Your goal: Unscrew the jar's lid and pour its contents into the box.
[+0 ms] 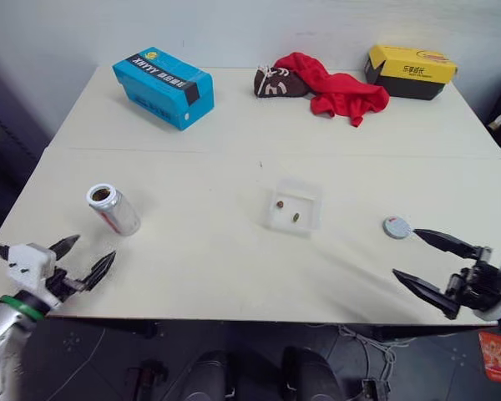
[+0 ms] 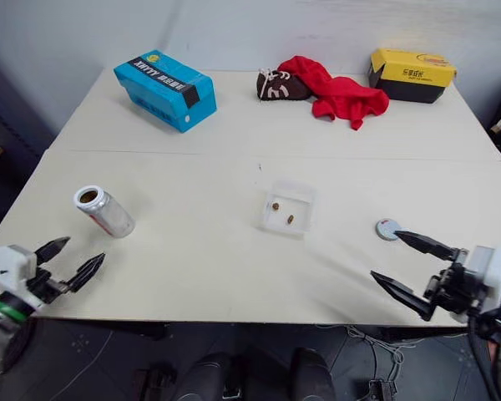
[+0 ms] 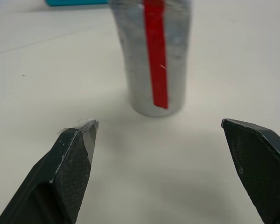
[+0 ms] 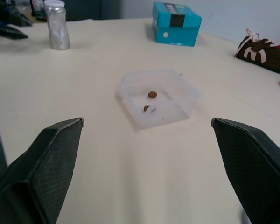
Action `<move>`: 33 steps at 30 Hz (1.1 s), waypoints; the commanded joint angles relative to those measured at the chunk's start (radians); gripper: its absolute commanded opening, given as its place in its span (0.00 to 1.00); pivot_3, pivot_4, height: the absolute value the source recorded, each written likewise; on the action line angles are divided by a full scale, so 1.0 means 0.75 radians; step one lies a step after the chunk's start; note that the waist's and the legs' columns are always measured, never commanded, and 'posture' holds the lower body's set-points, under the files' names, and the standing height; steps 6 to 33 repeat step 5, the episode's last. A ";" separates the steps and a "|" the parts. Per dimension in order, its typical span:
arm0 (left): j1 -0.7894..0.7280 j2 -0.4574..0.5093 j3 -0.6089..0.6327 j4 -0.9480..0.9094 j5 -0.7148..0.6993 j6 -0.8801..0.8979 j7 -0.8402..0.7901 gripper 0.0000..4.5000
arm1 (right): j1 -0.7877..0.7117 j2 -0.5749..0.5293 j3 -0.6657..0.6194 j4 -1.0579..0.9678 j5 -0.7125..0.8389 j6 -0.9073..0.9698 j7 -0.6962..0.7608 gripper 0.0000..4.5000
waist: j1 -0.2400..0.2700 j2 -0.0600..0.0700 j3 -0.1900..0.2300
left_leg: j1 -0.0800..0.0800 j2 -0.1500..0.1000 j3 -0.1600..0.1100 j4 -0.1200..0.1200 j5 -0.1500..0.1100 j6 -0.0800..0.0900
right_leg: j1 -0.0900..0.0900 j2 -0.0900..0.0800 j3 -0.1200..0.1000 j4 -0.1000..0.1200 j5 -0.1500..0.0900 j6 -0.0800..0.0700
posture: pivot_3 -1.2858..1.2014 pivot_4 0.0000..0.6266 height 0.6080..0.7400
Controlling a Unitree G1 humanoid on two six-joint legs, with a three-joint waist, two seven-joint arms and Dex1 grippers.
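Both end effectors spread wide, empty: left end effector [image 1: 83, 257] near jar [image 1: 113, 209], right end effector [image 1: 422, 257] near lid [image 1: 396, 227]. Jar upright, uncapped, left counter [image 1: 192, 259]; contents [image 1: 287, 210] in box [image 1: 294, 205], centre. Risk: knocking jar over, sweeping lid off near edge.

Illumination is even and diffuse, with soft shadows. Just ahead of the left gripper [image 3: 158, 140], the jar [image 3: 151, 56] appears blurred; no glare is present.

The jar [image 1: 113, 209] is stood near the table's [image 1: 209, 259] left edge; the box [image 1: 294, 205], with the contents [image 1: 287, 210] inside, is placed centrally; the lid [image 1: 397, 226] is laid toward the right edge.
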 commanded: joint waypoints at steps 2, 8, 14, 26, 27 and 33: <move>0.152 0.103 0.176 -0.095 -0.049 0.007 -0.178 0.99 | 0.002 -0.114 -0.095 0.176 -0.010 -0.097 0.226 1.00 | -0.006 0.001 0.000 | 0.001 0.000 0.000 -0.002 -0.001 0.000 | 0.000 0.000 0.000 -0.002 0.000 -0.001 | 0.52 0.24 1.00; 0.210 0.127 0.263 -0.086 -0.053 0.000 -0.243 0.99 | -0.032 -0.166 -0.091 0.313 -0.034 -0.162 0.340 1.00 | -0.003 0.001 0.000 | 0.001 0.002 0.000 -0.003 -0.001 -0.001 | 0.000 0.001 0.000 -0.005 -0.001 -0.001 | 0.52 0.24 1.00; 0.210 0.127 0.263 -0.086 -0.053 0.000 -0.243 0.99 | -0.032 -0.166 -0.091 0.313 -0.034 -0.162 0.340 1.00 | -0.003 0.001 0.000 | 0.001 0.002 0.000 -0.003 -0.001 -0.001 | 0.000 0.001 0.000 -0.005 -0.001 -0.001 | 0.52 0.24 1.00; 0.210 0.127 0.263 -0.086 -0.053 0.000 -0.243 0.99 | -0.032 -0.166 -0.091 0.313 -0.034 -0.162 0.340 1.00 | -0.003 0.001 0.000 | 0.001 0.002 0.000 -0.003 -0.001 -0.001 | 0.000 0.001 0.000 -0.005 -0.001 -0.001 | 0.52 0.24 1.00; 0.210 0.127 0.263 -0.086 -0.053 0.000 -0.243 0.99 | -0.032 -0.166 -0.091 0.313 -0.034 -0.162 0.340 1.00 | -0.003 0.001 0.000 | 0.001 0.002 0.000 -0.003 -0.001 -0.001 | 0.000 0.001 0.000 -0.005 -0.001 -0.001 | 0.52 0.24 1.00; 0.210 0.127 0.263 -0.086 -0.053 0.000 -0.243 0.99 | -0.032 -0.166 -0.091 0.313 -0.034 -0.162 0.340 1.00 | -0.003 0.001 0.000 | 0.001 0.002 0.000 -0.003 -0.001 -0.001 | 0.000 0.001 0.000 -0.005 -0.001 -0.001 | 0.52 0.24 1.00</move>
